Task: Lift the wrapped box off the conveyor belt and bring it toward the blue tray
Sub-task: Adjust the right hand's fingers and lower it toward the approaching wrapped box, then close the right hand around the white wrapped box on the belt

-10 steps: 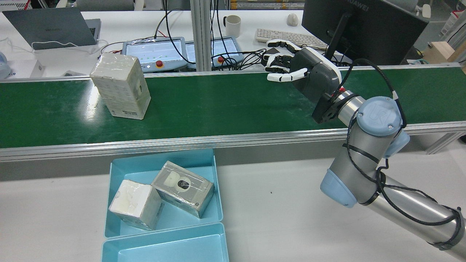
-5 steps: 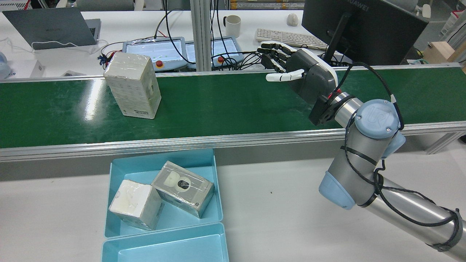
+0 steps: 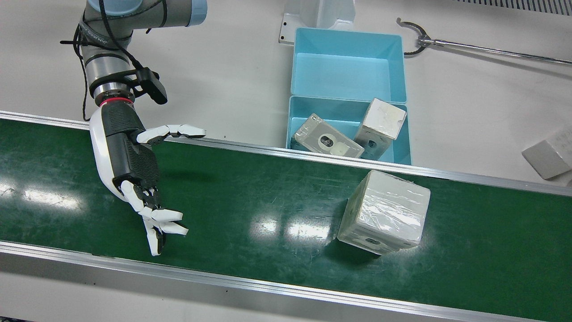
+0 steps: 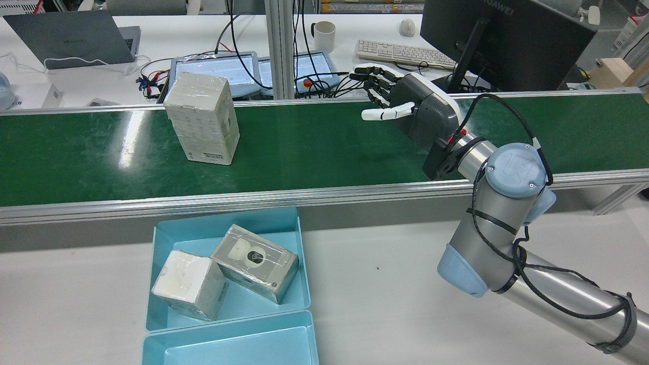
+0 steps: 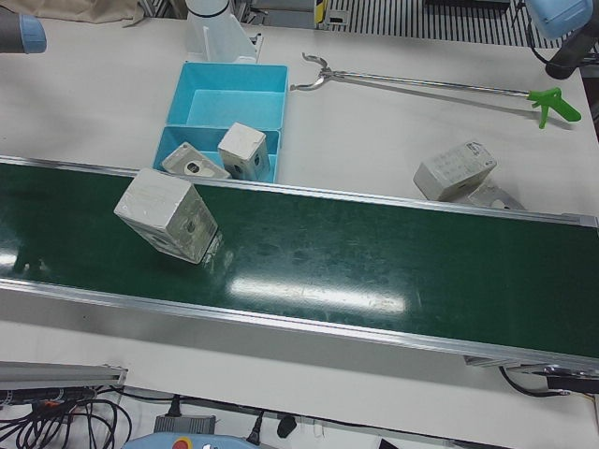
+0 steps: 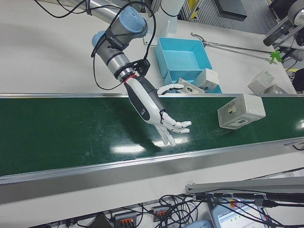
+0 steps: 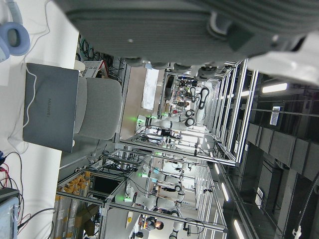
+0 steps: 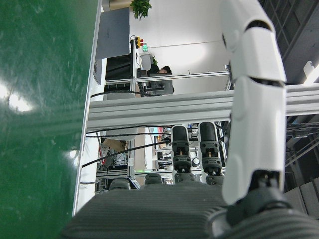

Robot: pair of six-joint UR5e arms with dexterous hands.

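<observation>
One wrapped box stands on the green conveyor belt, turned at an angle in my front view and upright on end in the rear view, with clear film over its pale faces. My right hand hangs over the belt well apart from that box, holding nothing, its fingers spread and reaching toward the belt's far rail while the thumb points out sideways; the right-front view confirms the wide spread and empty palm. The left hand's own camera shows only a sliver of its casing against the room beyond, so I cannot tell how its fingers stand. The blue tray sits on the white table just beside the belt's near rail, in two compartments. The compartment next to the belt holds two other wrapped boxes leaning against each other; the compartment farther from the belt shows only its blue floor. On the table beyond the tray lies a long reach-grabber tool with a green handle. Another wrapped box rests on the table near the belt's rail, well apart from the tray.
</observation>
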